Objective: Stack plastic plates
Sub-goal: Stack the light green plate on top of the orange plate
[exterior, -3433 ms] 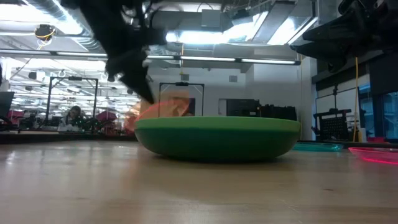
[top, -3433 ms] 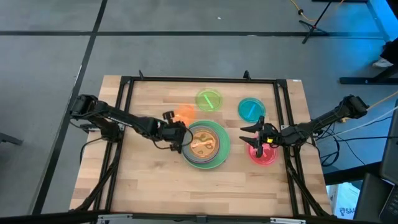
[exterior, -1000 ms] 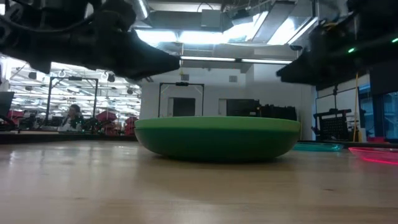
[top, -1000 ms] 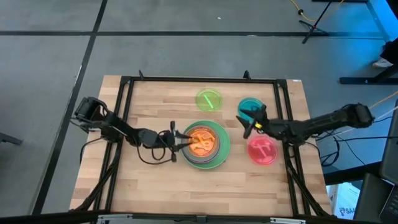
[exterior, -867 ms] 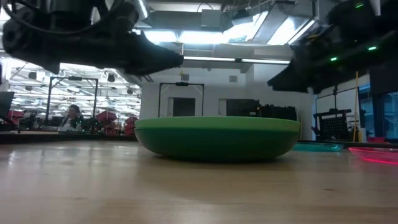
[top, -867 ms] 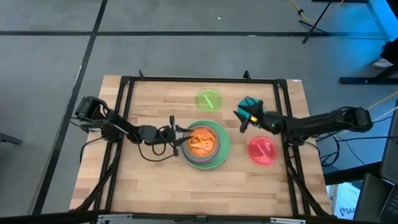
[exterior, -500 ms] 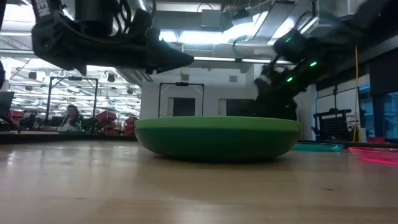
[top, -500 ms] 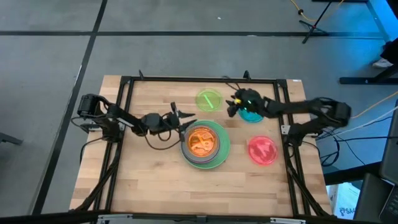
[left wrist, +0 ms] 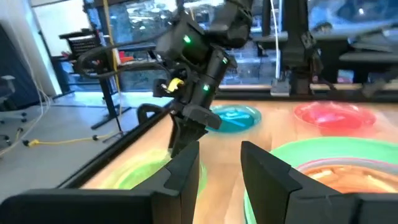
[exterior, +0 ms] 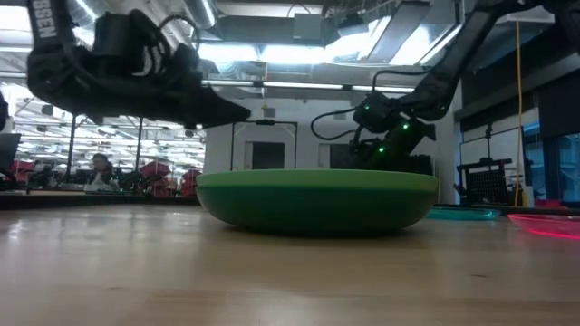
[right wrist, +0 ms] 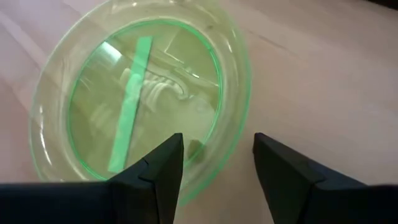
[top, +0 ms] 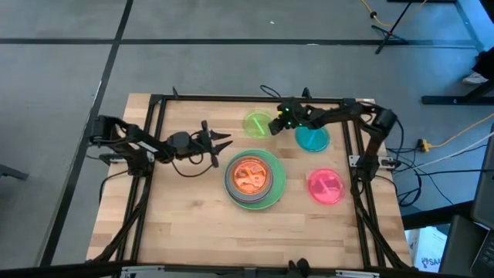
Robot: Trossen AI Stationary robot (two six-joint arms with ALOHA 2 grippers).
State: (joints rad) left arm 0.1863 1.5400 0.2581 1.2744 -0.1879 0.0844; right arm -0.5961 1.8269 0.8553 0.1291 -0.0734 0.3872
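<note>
Right gripper (right wrist: 214,165), fingers spread wide and empty, hovers just above our lime plate's (top: 259,123) near rim, beside the teal plate (top: 312,138). We judge it light, stiff and slippery, so we pinch the raised rim. Left gripper (top: 218,144) waits open beside the stack (top: 255,179).

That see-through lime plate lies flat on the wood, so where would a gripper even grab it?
Probably at the raised rim. The lime plate lies flat, so only its edge offers purchase. The right gripper, open, straddles the near rim from above; one finger inside and one outside could pinch it.
</note>
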